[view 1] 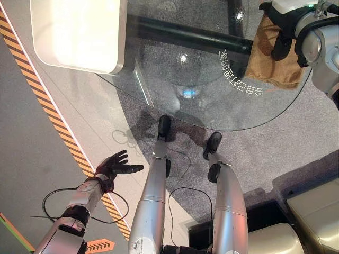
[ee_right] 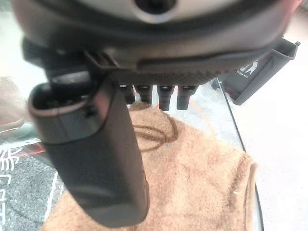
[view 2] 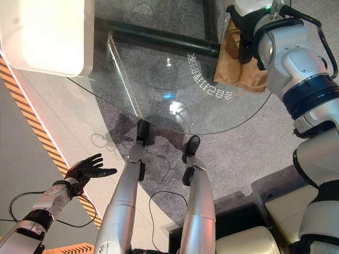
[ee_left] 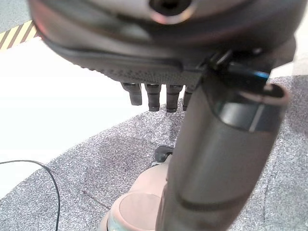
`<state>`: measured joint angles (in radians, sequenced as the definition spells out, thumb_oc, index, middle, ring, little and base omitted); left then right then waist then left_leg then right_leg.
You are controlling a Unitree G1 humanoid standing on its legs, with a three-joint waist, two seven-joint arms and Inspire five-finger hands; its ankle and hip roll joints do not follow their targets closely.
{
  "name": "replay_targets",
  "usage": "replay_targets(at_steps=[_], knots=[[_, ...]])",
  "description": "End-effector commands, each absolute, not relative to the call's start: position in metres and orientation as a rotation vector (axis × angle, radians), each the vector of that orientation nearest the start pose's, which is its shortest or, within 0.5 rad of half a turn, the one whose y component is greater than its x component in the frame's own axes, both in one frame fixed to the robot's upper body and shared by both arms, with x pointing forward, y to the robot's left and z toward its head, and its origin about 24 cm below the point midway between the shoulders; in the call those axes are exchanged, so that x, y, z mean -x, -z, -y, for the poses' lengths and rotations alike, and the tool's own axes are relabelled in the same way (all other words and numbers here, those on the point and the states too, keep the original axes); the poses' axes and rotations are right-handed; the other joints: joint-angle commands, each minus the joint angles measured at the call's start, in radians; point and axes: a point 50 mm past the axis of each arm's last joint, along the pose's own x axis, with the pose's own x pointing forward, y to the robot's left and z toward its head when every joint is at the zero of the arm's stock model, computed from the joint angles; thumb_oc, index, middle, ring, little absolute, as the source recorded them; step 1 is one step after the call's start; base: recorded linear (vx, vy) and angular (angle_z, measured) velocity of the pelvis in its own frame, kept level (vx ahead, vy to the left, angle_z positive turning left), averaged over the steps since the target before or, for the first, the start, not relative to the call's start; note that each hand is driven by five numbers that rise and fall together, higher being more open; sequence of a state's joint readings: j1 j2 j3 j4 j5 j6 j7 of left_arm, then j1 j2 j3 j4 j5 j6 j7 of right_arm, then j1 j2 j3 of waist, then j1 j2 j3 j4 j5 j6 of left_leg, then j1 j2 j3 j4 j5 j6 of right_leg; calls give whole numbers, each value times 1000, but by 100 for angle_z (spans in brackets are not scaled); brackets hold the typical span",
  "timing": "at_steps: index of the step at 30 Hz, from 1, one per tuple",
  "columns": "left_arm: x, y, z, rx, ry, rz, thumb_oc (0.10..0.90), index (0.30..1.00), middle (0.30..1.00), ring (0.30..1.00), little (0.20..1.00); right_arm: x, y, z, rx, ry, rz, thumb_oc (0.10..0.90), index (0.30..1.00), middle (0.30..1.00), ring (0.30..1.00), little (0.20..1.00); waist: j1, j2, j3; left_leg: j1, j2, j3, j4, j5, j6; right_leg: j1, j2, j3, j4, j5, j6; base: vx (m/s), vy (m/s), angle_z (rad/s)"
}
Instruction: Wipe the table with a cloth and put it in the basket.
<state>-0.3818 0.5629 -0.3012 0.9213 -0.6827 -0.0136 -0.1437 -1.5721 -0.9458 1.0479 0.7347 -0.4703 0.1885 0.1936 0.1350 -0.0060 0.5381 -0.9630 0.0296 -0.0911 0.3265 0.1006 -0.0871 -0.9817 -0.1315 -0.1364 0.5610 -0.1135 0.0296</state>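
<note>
Right hand (view 1: 282, 45): flat on the cloth at the far right part of the table; fingers (ee_right: 166, 98) straight, pressing down on the fabric, curled round nothing; thumb held out beside them
Cloth (view 1: 273, 55): tan terry towel, lying rumpled on the glass near the rounded right edge, under the right hand; one corner reaching close to the rim; fabric creased in the right wrist view (ee_right: 192, 178)
Table (view 1: 175, 79): clear round glass top; grey carpet seen through it; dark bar of the frame running beneath it; white printed characters on the glass just left of the cloth
Left hand (view 1: 114, 166): low at the left side, well apart from the table, over the striped floor edge; fingers spread and straight, holding nothing
White block (view 1: 77, 32): pale rounded slab at the far left edge of the glass
Dark bin (ee_right: 260, 72): black container past the table edge, seen in the right wrist view
</note>
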Motion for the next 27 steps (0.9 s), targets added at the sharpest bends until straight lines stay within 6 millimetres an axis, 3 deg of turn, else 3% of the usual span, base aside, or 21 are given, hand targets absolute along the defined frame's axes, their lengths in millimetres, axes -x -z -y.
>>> replay_targets(at_steps=[1, 27], knots=[[-247, 45, -304, -11, -125, -630, 800, 900, 900, 900, 900, -375, -370, 256, 1935, 324, 2, 100, 300, 300, 300, 200, 7, 9, -18, 17, -63, -25, 23, -50, 58, 41, 51, -53, -137, 100, -3, 0, 0, 0], [-249, 45, -302, -9, -115, -630, 800, 900, 900, 900, 900, -376, -369, 256, 1940, 320, 0, 100, 300, 300, 300, 200, 7, 12, -18, 8, -63, -22, 25, -49, 59, 31, 50, -55, -137, 102, -5, 0, 0, 0]])
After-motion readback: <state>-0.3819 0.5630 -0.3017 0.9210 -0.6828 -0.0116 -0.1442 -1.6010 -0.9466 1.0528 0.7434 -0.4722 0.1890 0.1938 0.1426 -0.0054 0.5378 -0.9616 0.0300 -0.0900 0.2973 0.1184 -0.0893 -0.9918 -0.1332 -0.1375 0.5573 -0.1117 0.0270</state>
